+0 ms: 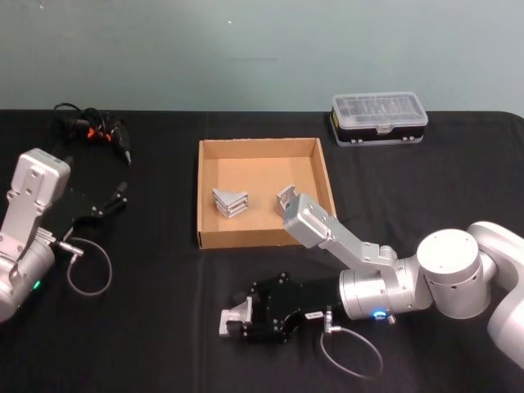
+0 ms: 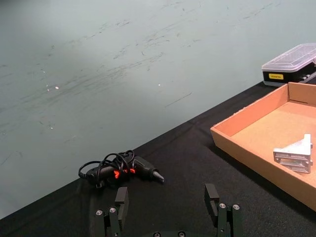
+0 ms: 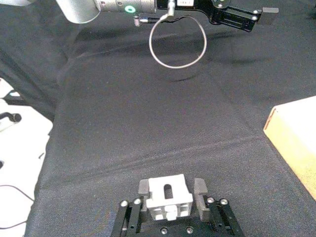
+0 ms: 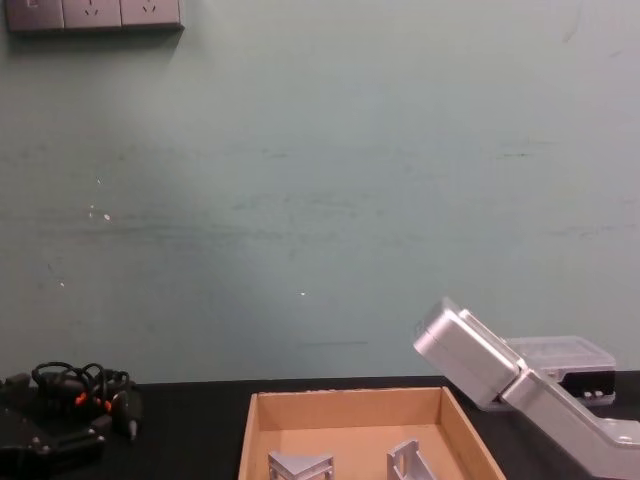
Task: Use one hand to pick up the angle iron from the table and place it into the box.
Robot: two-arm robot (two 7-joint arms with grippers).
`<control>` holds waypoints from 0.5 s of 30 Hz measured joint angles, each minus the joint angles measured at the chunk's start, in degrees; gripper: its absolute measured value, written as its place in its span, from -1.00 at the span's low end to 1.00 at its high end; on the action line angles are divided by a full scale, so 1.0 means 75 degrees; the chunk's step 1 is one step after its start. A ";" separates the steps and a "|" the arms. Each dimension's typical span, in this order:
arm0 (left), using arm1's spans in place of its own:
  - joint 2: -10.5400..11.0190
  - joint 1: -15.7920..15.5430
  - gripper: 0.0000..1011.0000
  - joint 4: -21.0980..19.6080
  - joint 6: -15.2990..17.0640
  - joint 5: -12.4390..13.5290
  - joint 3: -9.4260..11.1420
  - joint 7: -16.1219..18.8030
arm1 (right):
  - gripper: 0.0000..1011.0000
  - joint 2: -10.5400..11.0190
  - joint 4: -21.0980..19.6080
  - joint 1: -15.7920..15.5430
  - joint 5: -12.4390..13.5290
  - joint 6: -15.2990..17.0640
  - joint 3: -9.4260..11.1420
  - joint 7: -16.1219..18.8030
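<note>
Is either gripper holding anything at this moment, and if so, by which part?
The right gripper is still closing on an angle iron, its fingers beside the piece's two opposite side edges. The left gripper is open, holding nothing.

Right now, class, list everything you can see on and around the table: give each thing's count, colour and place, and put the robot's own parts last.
box: one, brown cardboard, table centre.
angle irons in the box: two, silver, one left of the other.
angle iron: one, silver, between the right gripper's jaws, in front of the box.
plastic case: one, black with clear lid, far right.
glue gun with its cable: one, black and orange, far left.
table: one, black.
left gripper: one, black, open, near the glue gun.
right gripper: one, black, low over the table.
</note>
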 joint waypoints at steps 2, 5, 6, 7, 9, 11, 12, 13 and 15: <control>0.0000 0.0000 1.00 0.0000 0.0000 0.0000 0.0000 0.0000 | 0.07 -0.0001 -0.0001 -0.0013 -0.0005 -0.0006 0.0005 -0.0011; -0.0001 0.0000 1.00 0.0001 0.0000 0.0000 0.0000 0.0000 | -0.05 -0.0003 -0.0004 -0.0032 -0.0013 -0.0018 0.0014 -0.0034; 0.0000 0.0000 1.00 0.0000 0.0000 0.0000 0.0000 0.0000 | -0.11 -0.0008 -0.0003 -0.0039 -0.0017 -0.0027 0.0017 -0.0036; 0.0000 0.0000 1.00 0.0000 0.0000 0.0000 0.0000 0.0000 | -0.11 -0.0008 -0.0003 -0.0039 -0.0017 -0.0027 0.0017 -0.0036; 0.0000 0.0000 1.00 0.0000 0.0000 0.0000 0.0000 0.0000 | -0.11 -0.0012 0.0000 -0.0045 -0.0021 -0.0037 0.0022 -0.0036; 0.0000 0.0000 1.00 0.0000 0.0000 0.0000 0.0000 0.0000 | -0.11 -0.0010 -0.0008 -0.0054 -0.0024 -0.0040 0.0030 -0.0039; 0.0000 0.0000 1.00 0.0000 0.0000 0.0000 0.0000 0.0000 | -0.11 -0.0005 -0.0024 -0.0059 -0.0025 -0.0040 0.0036 -0.0044; 0.0000 0.0000 1.00 0.0000 0.0000 0.0000 0.0000 -0.0001 | -0.11 0.0012 -0.0082 -0.0072 -0.0025 -0.0040 0.0063 -0.0071; 0.0000 0.0000 1.00 0.0000 0.0000 0.0000 0.0000 0.0000 | -0.11 0.0048 -0.0167 -0.0092 -0.0023 -0.0040 0.0111 -0.0120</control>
